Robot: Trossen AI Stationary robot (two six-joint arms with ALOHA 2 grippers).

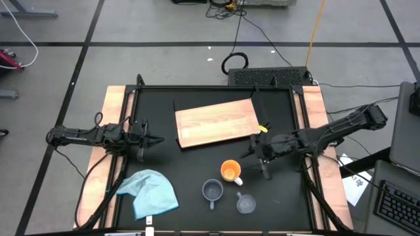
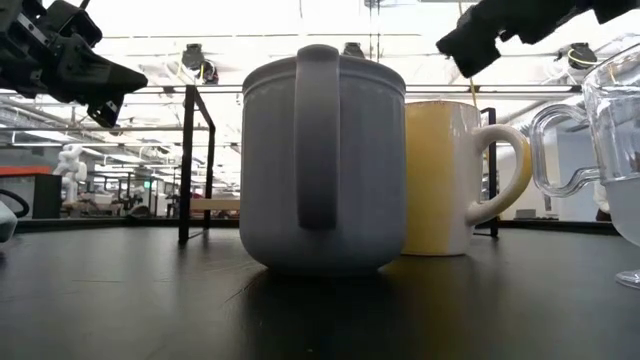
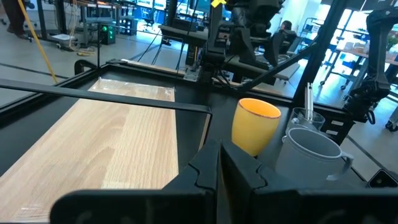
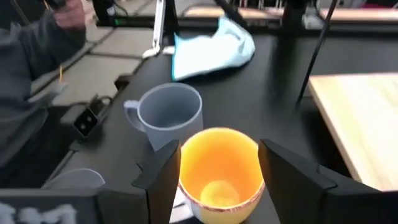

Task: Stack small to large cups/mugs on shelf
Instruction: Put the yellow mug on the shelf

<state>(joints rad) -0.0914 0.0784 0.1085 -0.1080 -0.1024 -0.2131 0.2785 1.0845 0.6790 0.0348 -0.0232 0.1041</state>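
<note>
We see two matte black arms, slim and jointed, with black cables trailing from each. The right tool (image 4: 219, 180) has flat, angular dark fingers, and a small yellow tag (image 1: 263, 129) sits on its wrist. The left tool (image 1: 157, 139) tapers to a point.

cups (image 1: 230, 171) before shelf (image 1: 216, 122)

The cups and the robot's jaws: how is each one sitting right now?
Orange cup: upright, empty, on the table.
Grey-blue cup: upright, empty, on the table.
Clear cup: upright, on the table.
Shelf: flat, bare.
Right gripper: jaws open, above the orange cup.
Left gripper: jaws shut, holding nothing.
Cloth: crumpled.
</note>
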